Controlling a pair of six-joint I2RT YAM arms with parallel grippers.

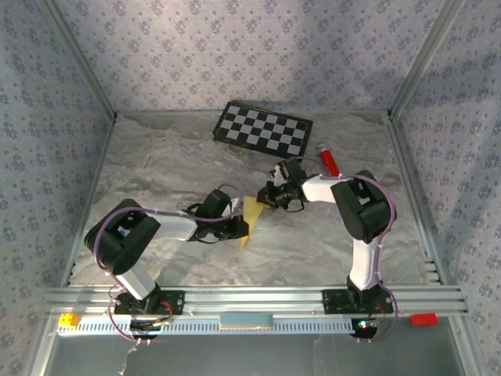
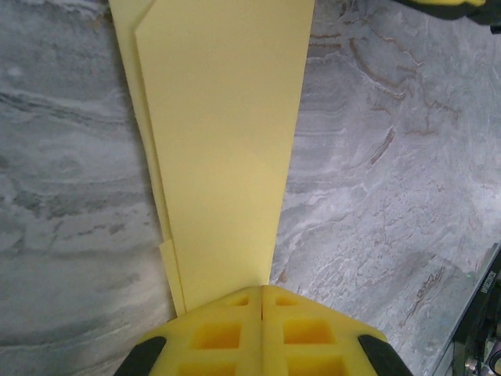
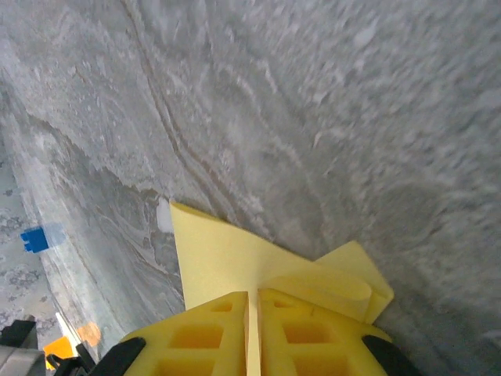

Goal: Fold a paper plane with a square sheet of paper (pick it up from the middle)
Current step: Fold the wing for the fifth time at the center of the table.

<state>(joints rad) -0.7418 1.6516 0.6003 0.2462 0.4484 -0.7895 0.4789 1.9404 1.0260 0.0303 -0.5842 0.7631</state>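
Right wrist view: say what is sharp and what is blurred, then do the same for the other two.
Right wrist: folded paper crisp, marble table soft toward the far right, blue block blurred. Left wrist: paper and marble both sharp, evenly lit, no glare. Top external: overall soft, only faint shadows on the table.

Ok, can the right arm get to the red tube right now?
Probably not yet. The red tube lies on bare table close by the right arm, but the right gripper is part open around the yellow paper, which the left gripper pinches; it would need to move clear first.
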